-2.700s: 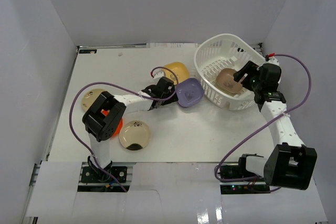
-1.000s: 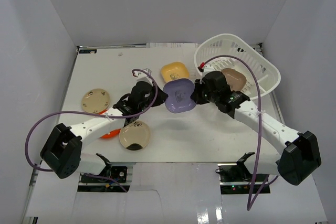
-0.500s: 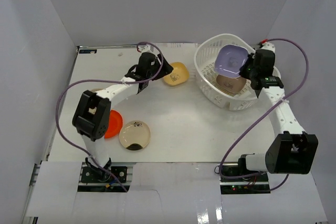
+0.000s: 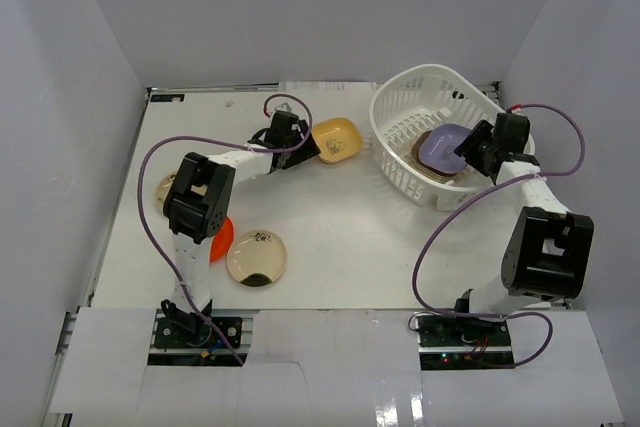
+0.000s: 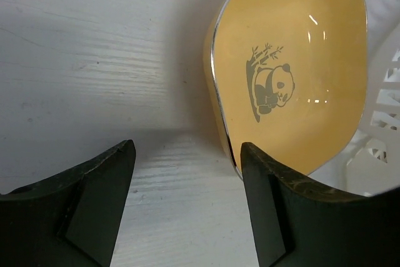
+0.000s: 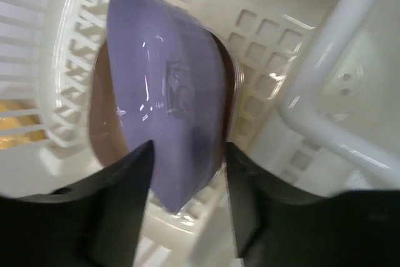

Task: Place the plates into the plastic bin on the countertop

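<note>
Here the left gripper (image 5: 187, 154), jaws spread and holding nothing, sits low over the white countertop (image 4: 350, 237). The yellow panda-print plate (image 5: 294, 73) lies just ahead, its rim close beside one finger. The right gripper (image 6: 185, 154), jaws likewise spread, hangs at the white slotted bin (image 4: 400, 97), inside which the purple plate (image 6: 162, 92) rests atop a brown plate (image 6: 100, 123). A cream plate (image 4: 256, 257) and an orange plate (image 4: 222, 237) lie nearer the left arm's base.
</note>
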`<act>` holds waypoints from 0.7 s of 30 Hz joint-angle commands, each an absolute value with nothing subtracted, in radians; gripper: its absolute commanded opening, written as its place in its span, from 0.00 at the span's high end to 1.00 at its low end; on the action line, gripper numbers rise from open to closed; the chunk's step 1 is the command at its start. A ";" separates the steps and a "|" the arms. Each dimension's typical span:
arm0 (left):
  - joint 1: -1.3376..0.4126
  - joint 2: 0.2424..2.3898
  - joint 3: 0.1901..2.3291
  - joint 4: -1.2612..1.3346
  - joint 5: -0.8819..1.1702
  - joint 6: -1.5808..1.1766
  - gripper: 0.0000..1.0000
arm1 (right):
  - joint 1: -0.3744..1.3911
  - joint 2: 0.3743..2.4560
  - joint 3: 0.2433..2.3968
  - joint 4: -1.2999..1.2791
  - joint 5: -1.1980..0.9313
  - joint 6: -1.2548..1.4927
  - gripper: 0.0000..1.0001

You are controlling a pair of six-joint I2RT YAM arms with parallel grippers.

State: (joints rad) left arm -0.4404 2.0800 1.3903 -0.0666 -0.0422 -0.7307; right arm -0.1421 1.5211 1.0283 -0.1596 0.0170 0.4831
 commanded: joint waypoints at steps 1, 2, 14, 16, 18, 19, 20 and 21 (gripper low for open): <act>-0.443 2.089 1.428 -0.049 -0.011 -0.721 0.21 | -0.138 1.493 0.990 -0.031 -0.127 0.551 0.37; -0.443 2.100 1.428 -0.051 -0.012 -0.722 0.21 | -0.138 1.485 0.974 -0.029 -0.135 0.552 0.32; -0.443 2.158 1.448 0.006 -0.002 -0.773 0.24 | -0.092 1.178 0.868 -0.032 -0.149 0.503 0.11; -0.442 2.180 1.468 0.006 -0.002 -0.785 0.40 | -0.058 1.128 0.858 -0.041 -0.141 0.488 0.12; -0.442 2.178 1.463 0.006 -0.002 -0.788 0.72 | -0.002 1.102 0.861 -0.072 -0.127 0.457 0.12; -0.442 2.169 1.447 0.006 -0.002 -0.788 0.82 | 0.044 1.085 0.864 -0.081 -0.106 0.446 0.12; -0.442 2.137 1.433 0.006 -0.006 -0.785 0.90 | 0.101 1.078 0.871 -0.100 -0.095 0.424 0.12; -0.439 2.114 1.416 0.006 -0.015 -0.779 0.96 | 0.129 1.075 0.877 -0.106 -0.074 0.410 0.12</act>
State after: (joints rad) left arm -0.4419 2.1799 1.4445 0.0444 0.0036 -0.7948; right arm 0.0399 1.0927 0.8696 -0.0803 -0.1024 0.4751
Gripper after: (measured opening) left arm 0.091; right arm 0.880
